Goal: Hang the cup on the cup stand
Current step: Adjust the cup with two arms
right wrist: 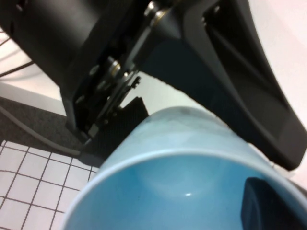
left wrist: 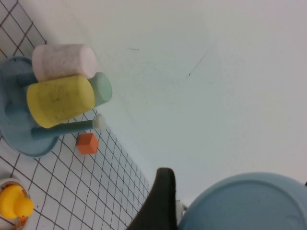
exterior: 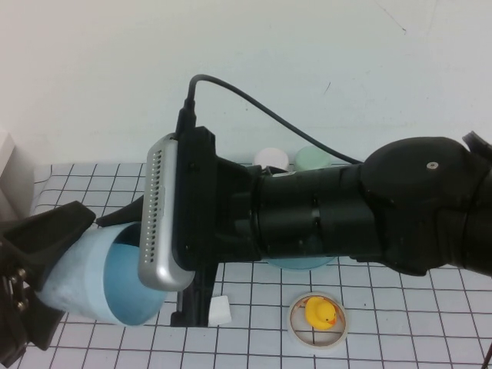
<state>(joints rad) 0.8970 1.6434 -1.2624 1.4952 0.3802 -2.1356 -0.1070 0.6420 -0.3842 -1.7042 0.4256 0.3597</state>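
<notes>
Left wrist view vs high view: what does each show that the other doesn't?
Only the left wrist view: the cup stand unblocked, a pink cup, yellow cup and pale green cup hung on its pegs, one free white-tipped peg, and an orange block.

Only the high view: the right arm across the middle, the right gripper shut on the rim of the sky-blue cup, and the open left gripper around that cup.

Both: the sky-blue cup, the rubber duck and the grid mat.
</notes>
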